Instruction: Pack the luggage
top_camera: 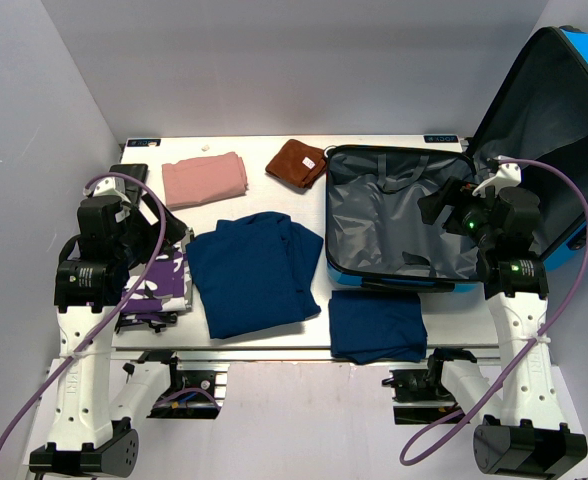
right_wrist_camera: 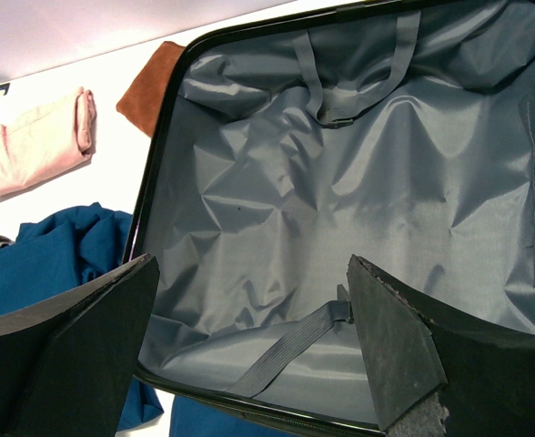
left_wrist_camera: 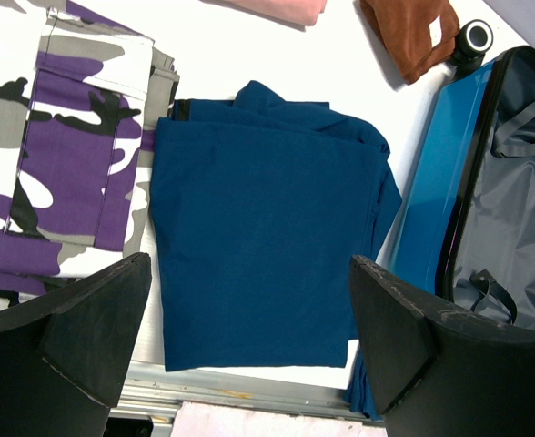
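Observation:
The blue luggage [top_camera: 394, 215] lies open at the right of the table, its grey lining empty and its lid [top_camera: 564, 110] standing up. My right gripper [top_camera: 442, 207] hovers open over the lining [right_wrist_camera: 340, 182], above a loose grey strap [right_wrist_camera: 290, 350]. My left gripper [top_camera: 166, 228] is open and empty at the left, above the purple camouflage garment [top_camera: 159, 285]. In the left wrist view the gripper [left_wrist_camera: 249, 337] looks down on a folded navy garment [left_wrist_camera: 258, 228], which lies beside the luggage's blue shell [left_wrist_camera: 436, 191].
The navy garment [top_camera: 254, 272] lies mid-table. A second navy piece [top_camera: 377, 325] lies at the front edge below the luggage. A folded pink cloth [top_camera: 205, 180] and a brown cloth [top_camera: 296, 163] lie at the back. White walls enclose the table.

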`<state>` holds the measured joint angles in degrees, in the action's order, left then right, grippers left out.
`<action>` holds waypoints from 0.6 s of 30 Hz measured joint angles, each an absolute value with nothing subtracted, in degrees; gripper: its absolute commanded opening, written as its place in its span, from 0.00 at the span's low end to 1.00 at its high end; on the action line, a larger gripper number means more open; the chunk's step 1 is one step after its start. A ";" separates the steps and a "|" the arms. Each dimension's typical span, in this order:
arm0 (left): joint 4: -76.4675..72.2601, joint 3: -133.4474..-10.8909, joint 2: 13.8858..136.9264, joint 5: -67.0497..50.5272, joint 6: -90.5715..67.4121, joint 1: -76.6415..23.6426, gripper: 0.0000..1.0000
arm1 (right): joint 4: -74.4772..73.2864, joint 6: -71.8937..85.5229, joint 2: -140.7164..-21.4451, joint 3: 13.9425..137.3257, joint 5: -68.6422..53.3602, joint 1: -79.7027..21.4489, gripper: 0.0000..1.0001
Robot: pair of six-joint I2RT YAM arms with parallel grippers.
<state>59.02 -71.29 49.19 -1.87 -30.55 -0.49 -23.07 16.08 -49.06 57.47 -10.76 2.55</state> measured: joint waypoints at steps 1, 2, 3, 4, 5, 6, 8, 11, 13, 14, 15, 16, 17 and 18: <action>59.29 -71.29 49.15 -1.85 -30.65 -0.49 0.98 | -23.05 16.08 -48.99 57.45 -10.94 2.55 0.89; 59.61 -71.29 49.10 -1.80 -30.72 -0.49 0.98 | -23.00 16.21 -48.84 57.36 -11.11 2.55 0.89; 59.83 -71.20 49.04 -1.74 -30.87 -0.49 0.98 | -22.85 16.45 -48.49 57.12 -11.51 2.57 0.89; 59.96 -70.94 48.88 -1.69 -30.98 -0.49 0.98 | -22.37 16.58 -48.05 56.66 -12.23 2.57 0.89; 60.01 -70.43 48.64 -1.67 -31.16 -0.49 0.98 | -22.09 16.58 -47.59 56.21 -13.10 2.55 0.89; 59.92 -69.76 48.31 -1.67 -31.27 -0.49 0.98 | -21.74 16.60 -47.18 55.72 -14.68 2.55 0.89; 59.77 -66.98 47.22 -1.78 -31.57 -0.49 0.98 | -21.08 16.69 -47.03 55.35 -17.78 2.55 0.89; 60.14 -62.43 45.82 -2.17 -32.38 -0.49 0.98 | -20.86 16.73 -48.88 56.29 -22.55 2.42 0.89; 60.18 -59.94 45.10 -2.50 -32.86 -0.49 0.98 | -20.25 16.97 -51.29 57.47 -26.04 1.58 0.89; 60.12 -58.70 44.73 -2.68 -33.10 -0.49 0.98 | -19.46 17.30 -52.29 57.56 -27.68 1.17 0.89; 59.96 -57.41 44.36 -2.92 -33.47 -0.49 0.98 | -19.05 17.85 -52.99 57.56 -28.51 0.01 0.89; 59.77 -55.94 43.86 -3.22 -33.71 -0.49 0.98 | -18.96 18.33 -53.56 57.56 -28.86 -1.61 0.89; 59.64 -54.52 43.40 -3.64 -33.98 -0.49 0.98 | -18.83 18.72 -54.00 57.58 -29.15 -3.31 0.89; 59.42 -53.15 42.98 -3.97 -34.26 -0.49 0.98 | -18.70 19.11 -54.37 57.69 -29.10 -6.00 0.89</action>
<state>59.42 -53.15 42.98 -3.97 -34.26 -0.49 -18.70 19.11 -54.37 57.69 -29.10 -6.00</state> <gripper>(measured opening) 0.982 0.894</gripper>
